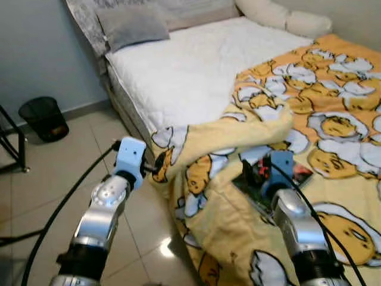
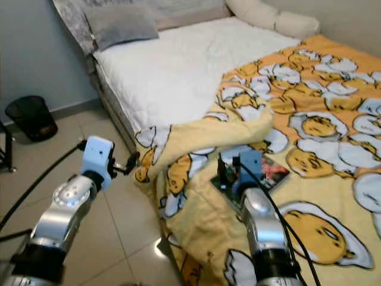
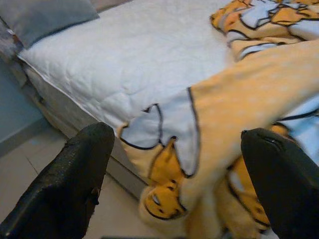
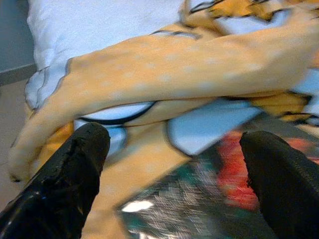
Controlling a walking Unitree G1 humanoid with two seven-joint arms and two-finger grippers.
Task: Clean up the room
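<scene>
Both grippers hang with their 2 black fingers spread apart, grasping nothing. Nearest, the right gripper (image 1: 257,171) hovers over the yellow blanket (image 1: 333,137) at the bed's near edge, its fingers (image 4: 65,184) above a glossy book (image 2: 262,173) with a dark green and red cover that lies flat on the blanket. A thick rolled fold of the blanket lies just beyond the book. The fingertips do not touch the book.

To the left, the left gripper (image 1: 156,167) sits at the blanket's hanging corner, where the cloth drapes off the bed's side toward the tiled floor (image 1: 71,155). In the left wrist view its fingers (image 3: 65,184) frame that drooping corner, printed with a white-and-orange egg figure, but they stand clear on either side of it. Black cables trail from both silver arms.

Farther on, the blanket covers the right half of the bed, crumpled and folded back, leaving the white quilted mattress (image 1: 184,65) bare on the left half. At the head of the bed lie a grey pillow (image 1: 132,25) and 2 cream pillows (image 1: 286,18). Well apart on the floor by the blue-grey wall stands a black mesh bin (image 1: 43,118), and a black metal stand (image 1: 15,146) shows at the left edge.
</scene>
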